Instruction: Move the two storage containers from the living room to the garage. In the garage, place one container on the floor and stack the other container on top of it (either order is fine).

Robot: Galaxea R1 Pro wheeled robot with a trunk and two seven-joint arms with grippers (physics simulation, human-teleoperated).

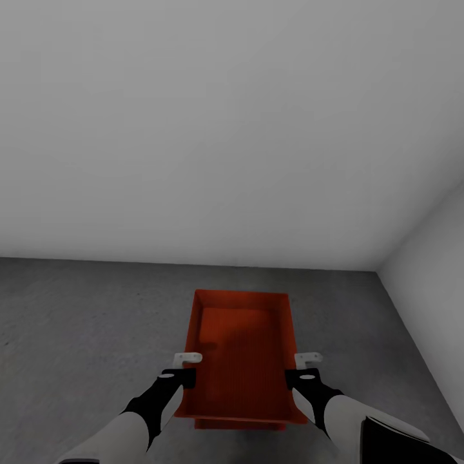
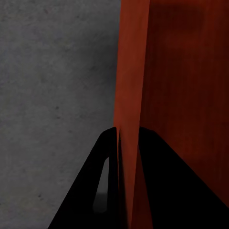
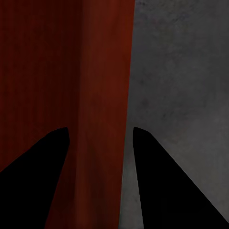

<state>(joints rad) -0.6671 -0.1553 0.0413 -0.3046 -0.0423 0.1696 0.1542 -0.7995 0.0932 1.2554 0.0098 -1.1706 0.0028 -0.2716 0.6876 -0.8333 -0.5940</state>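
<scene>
Fingers of the left gripper (image 2: 128, 136) clamp the side wall of the orange-red ribbed plastic bin (image 1: 241, 351); right gripper (image 3: 100, 131) fingers straddle the opposite wall with gaps, released. Bin interior empty, unlabelled, over the dark grey concrete floor (image 1: 84, 322); contact unclear.

Bare grey-white walls (image 1: 225, 129), mottled dark concrete floor (image 1: 77, 322)

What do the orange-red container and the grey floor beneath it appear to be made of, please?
The container looks like moulded plastic with a matte finish: uniform orange-red colour, thin sloped walls and fine ribbing on its base. The floor looks like bare concrete, rough and unpolished: mottled dark grey with small specks and no seams. As these are simulator renders, both are guesses from texture.
</scene>
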